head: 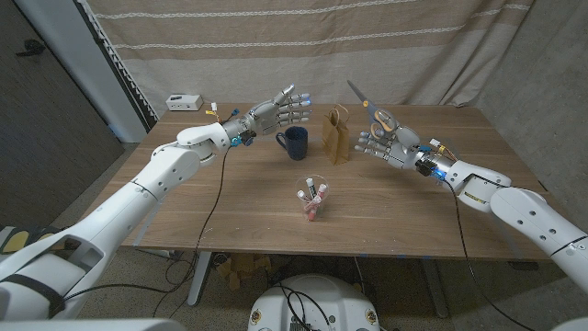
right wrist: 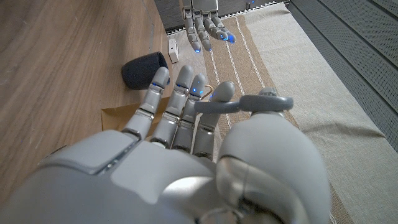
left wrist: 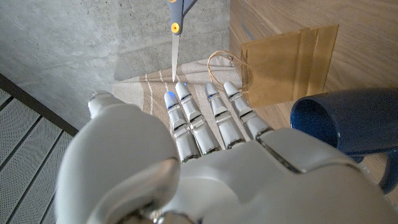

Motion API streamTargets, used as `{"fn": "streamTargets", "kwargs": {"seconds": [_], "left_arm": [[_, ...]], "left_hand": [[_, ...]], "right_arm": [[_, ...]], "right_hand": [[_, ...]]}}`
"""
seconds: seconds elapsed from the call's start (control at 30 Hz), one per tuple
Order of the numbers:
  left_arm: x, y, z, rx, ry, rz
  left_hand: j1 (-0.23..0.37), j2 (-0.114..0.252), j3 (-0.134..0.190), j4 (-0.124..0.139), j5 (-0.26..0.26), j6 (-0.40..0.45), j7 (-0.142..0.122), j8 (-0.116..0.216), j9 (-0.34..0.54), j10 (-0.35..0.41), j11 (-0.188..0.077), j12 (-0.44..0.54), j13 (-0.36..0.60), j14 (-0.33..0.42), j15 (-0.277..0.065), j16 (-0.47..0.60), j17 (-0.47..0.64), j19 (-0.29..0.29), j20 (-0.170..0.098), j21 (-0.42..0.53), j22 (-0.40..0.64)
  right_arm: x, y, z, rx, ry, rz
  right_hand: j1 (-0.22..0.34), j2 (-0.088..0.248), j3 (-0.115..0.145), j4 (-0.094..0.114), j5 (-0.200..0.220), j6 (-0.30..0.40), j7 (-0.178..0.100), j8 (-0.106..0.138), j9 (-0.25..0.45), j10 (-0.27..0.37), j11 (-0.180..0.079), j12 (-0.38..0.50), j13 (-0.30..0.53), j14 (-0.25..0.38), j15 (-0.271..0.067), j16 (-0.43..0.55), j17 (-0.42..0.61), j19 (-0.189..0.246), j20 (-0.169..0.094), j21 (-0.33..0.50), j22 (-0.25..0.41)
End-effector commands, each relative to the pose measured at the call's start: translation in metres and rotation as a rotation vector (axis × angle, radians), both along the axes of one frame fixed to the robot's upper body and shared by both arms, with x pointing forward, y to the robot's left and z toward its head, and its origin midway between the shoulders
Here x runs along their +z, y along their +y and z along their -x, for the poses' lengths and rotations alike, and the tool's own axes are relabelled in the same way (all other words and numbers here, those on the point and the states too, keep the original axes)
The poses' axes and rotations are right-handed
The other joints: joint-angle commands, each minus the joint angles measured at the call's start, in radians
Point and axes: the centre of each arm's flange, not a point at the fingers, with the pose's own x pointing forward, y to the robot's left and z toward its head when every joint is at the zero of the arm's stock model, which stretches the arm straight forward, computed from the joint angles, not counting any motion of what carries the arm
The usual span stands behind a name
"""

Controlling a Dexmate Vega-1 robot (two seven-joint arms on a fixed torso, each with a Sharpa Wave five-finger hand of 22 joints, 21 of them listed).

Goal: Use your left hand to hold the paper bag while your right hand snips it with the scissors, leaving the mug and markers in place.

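On my desk point(head: 230, 216) the mug point(head: 295, 142) stands toward the far edge, with the paper bag point(head: 336, 136) upright just to its right. The cup of markers point(head: 311, 199) sits nearer the middle, in front of both. A small box point(head: 183, 101) lies at the far left corner. My left hand point(head: 280, 112) hovers above the mug; my right hand point(head: 386, 140), holding the scissors point(head: 369, 106), is right of the bag.

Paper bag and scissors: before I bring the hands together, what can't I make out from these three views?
- Paper bag: in the right wrist view the right hand covers nearly all of it.
- Scissors: in the left wrist view the picture edge cuts off the handles; in the right wrist view the fingers hide the blades.
- Markers in their cup: too small in the head view to count.
- Left hand: its palm side is hidden in the left wrist view.
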Motion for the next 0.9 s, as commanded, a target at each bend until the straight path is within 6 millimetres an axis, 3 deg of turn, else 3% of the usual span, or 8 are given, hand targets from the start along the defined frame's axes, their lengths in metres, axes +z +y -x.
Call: {"fn": "streamTargets", "kwargs": {"seconds": [0.03, 0.3, 0.37, 0.47, 0.57, 0.63, 0.7, 0.9], "left_arm": [[0.0006, -0.0001, 0.0009, 0.001, -0.009, -0.003], [0.0006, -0.0001, 0.0025, 0.005, -0.016, -0.002], [0.0009, -0.0001, 0.0028, 0.006, -0.019, -0.002], [0.0021, 0.0000, 0.0038, 0.010, -0.027, -0.002], [0.0026, 0.0001, 0.0044, 0.010, -0.029, -0.003], [0.0024, -0.0001, 0.0048, 0.008, -0.029, -0.004], [0.0020, -0.0006, 0.0054, 0.007, -0.030, -0.007], [0.0032, -0.0010, 0.0070, 0.005, -0.039, -0.007]], "left_hand": [[-0.003, 0.000, -0.005, 0.001, 0.007, 0.011, 0.002, 0.006, 0.003, 0.013, 0.001, 0.009, 0.000, 0.008, -0.163, 0.006, 0.003, 0.011, -0.085, -0.001, 0.002], [-0.004, 0.000, -0.005, 0.001, 0.007, 0.020, 0.000, 0.007, 0.003, 0.016, 0.001, 0.009, 0.000, 0.009, -0.163, 0.006, 0.003, 0.011, -0.084, -0.003, 0.002], [-0.004, 0.001, -0.005, 0.001, 0.007, 0.024, -0.001, 0.008, 0.003, 0.018, 0.001, 0.009, 0.000, 0.009, -0.163, 0.006, 0.003, 0.011, -0.084, -0.004, 0.002], [-0.005, 0.001, -0.005, 0.001, 0.007, 0.025, 0.000, 0.008, 0.003, 0.019, 0.001, 0.009, 0.000, 0.009, -0.163, 0.006, 0.003, 0.011, -0.084, -0.004, 0.002], [-0.005, 0.001, -0.005, 0.001, 0.007, 0.027, 0.000, 0.008, 0.002, 0.021, 0.001, 0.009, 0.000, 0.010, -0.163, 0.006, 0.003, 0.012, -0.084, -0.005, 0.002], [-0.005, 0.001, -0.005, 0.001, 0.007, 0.029, 0.000, 0.008, 0.002, 0.022, 0.001, 0.010, 0.000, 0.010, -0.163, 0.007, 0.003, 0.011, -0.083, -0.005, 0.002], [-0.005, 0.002, -0.005, 0.001, 0.007, 0.029, 0.000, 0.008, 0.002, 0.024, 0.001, 0.010, 0.000, 0.011, -0.163, 0.007, 0.003, 0.011, -0.082, -0.006, 0.002], [-0.006, 0.002, -0.005, 0.001, 0.008, 0.033, -0.002, 0.008, 0.002, 0.026, 0.001, 0.010, 0.000, 0.011, -0.163, 0.007, 0.003, 0.012, -0.081, -0.007, 0.002]], "right_arm": [[-0.0021, 0.0021, -0.0036, -0.003, 0.007, -0.004], [-0.0030, 0.0044, -0.0046, 0.004, 0.009, -0.007], [-0.0035, 0.0050, -0.0047, 0.007, 0.009, -0.006], [-0.0042, 0.0057, -0.0047, 0.003, 0.012, -0.005], [-0.0045, 0.0056, -0.0048, 0.002, 0.012, -0.009], [-0.0045, 0.0053, -0.0048, -0.002, 0.011, -0.010], [-0.0048, 0.0052, -0.0039, -0.007, 0.010, -0.007], [-0.0066, 0.0055, -0.0026, -0.010, 0.015, -0.006]], "right_hand": [[-0.004, 0.013, 0.000, -0.002, 0.013, -0.027, 0.002, -0.064, 0.131, 0.047, -0.040, -0.005, -0.024, -0.019, -0.091, -0.006, 0.013, -0.024, 0.003, -0.008, 0.003], [0.002, 0.028, 0.006, -0.008, 0.023, -0.101, 0.004, -0.090, 0.104, 0.075, -0.065, 0.043, 0.031, -0.021, -0.113, 0.006, 0.036, -0.030, 0.005, -0.006, 0.006], [0.005, 0.028, 0.006, -0.013, 0.028, -0.115, 0.011, -0.110, 0.074, 0.070, -0.068, 0.076, 0.075, -0.016, -0.117, 0.023, 0.059, -0.035, 0.005, -0.007, 0.007], [0.004, 0.028, 0.005, -0.013, 0.033, -0.121, 0.008, -0.107, 0.078, 0.053, -0.066, 0.100, 0.112, -0.026, -0.120, 0.031, 0.074, -0.039, 0.005, -0.008, 0.007], [-0.005, 0.023, -0.002, -0.012, 0.037, -0.071, 0.011, -0.072, 0.096, -0.014, -0.040, 0.118, 0.163, -0.054, -0.096, 0.026, 0.079, -0.042, 0.005, -0.007, 0.008], [-0.010, 0.018, -0.007, -0.011, 0.038, -0.076, 0.014, -0.079, 0.081, -0.037, -0.028, 0.107, 0.161, -0.084, -0.078, 0.012, 0.077, -0.046, 0.006, -0.007, 0.008], [-0.011, 0.018, -0.008, -0.012, 0.040, -0.073, 0.014, -0.080, 0.069, 0.014, -0.051, 0.116, 0.149, -0.081, -0.082, 0.012, 0.074, -0.049, 0.004, -0.006, 0.008], [-0.012, 0.017, -0.010, -0.013, 0.043, -0.028, 0.011, -0.071, 0.045, 0.043, -0.055, 0.111, 0.127, -0.100, -0.076, 0.001, 0.069, -0.055, 0.001, -0.005, 0.008]]}}
